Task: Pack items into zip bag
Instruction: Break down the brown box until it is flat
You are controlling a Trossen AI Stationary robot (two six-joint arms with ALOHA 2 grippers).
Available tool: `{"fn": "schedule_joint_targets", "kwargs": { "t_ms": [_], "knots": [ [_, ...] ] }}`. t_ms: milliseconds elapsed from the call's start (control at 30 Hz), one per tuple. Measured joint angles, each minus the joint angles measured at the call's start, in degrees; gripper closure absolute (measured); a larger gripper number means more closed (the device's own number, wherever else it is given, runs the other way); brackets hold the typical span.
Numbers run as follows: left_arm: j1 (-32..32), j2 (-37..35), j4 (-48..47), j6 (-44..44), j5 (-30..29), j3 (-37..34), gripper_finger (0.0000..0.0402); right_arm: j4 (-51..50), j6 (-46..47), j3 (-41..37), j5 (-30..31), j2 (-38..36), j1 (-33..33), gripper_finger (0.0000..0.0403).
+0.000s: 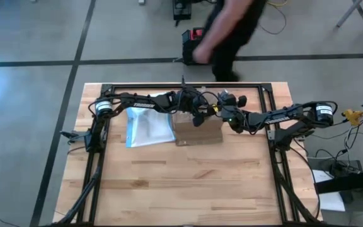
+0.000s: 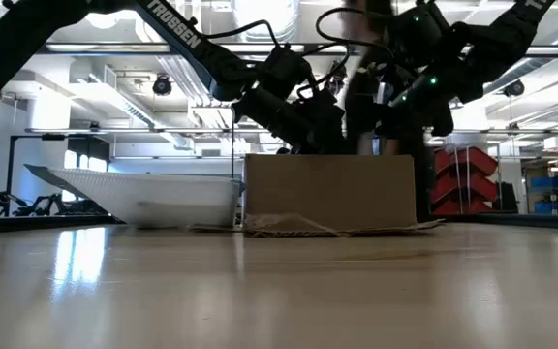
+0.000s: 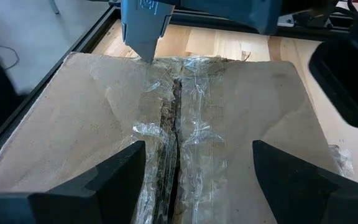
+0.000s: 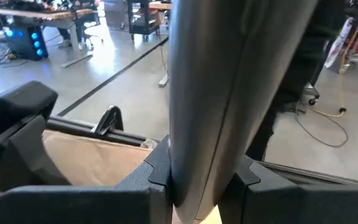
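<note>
The brown cardboard box [image 1: 198, 130] stands mid-table, its top flaps joined by a seam of crinkled clear tape [image 3: 179, 130]. The zip bag [image 1: 149, 126] sits bulging on the table against the box's left side, with its blue strip on the raised edge away from the box. It also shows in the low view [image 2: 143, 197]. My left gripper [image 3: 197, 152] hangs open close above the box top, one finger on each side of the seam. My right gripper [image 4: 197, 180] is shut on a slim grey tool [image 4: 213, 93], whose tip [image 3: 149, 56] stands at the seam's far end. The small whitish items are hidden. My right gripper pinches the grey tool between its two fingers [image 4: 151, 171], and the tool's shaft [image 4: 191, 155] runs out forward along them. The tool is lifted and slants down toward the box. I cannot tell whether its tip touches the tape.
A person in dark clothes [image 1: 227, 34] moves on the floor beyond the table's far edge. A black frame rail [image 1: 188, 86] runs along the far side behind the box. Bare wooden table top [image 1: 188, 183] spreads across the whole near half.
</note>
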Motion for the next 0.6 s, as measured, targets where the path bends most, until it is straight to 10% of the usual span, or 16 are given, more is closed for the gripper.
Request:
{"fn": "schedule_joint_targets", "kwargs": {
  "t_ms": [600],
  "knots": [
    [0.0,0.0,-0.7,-0.4,0.1,0.0,0.0125,-8.8,3.5,0.0,-0.3,-4.6,4.0,0.0346]
  ]
}}
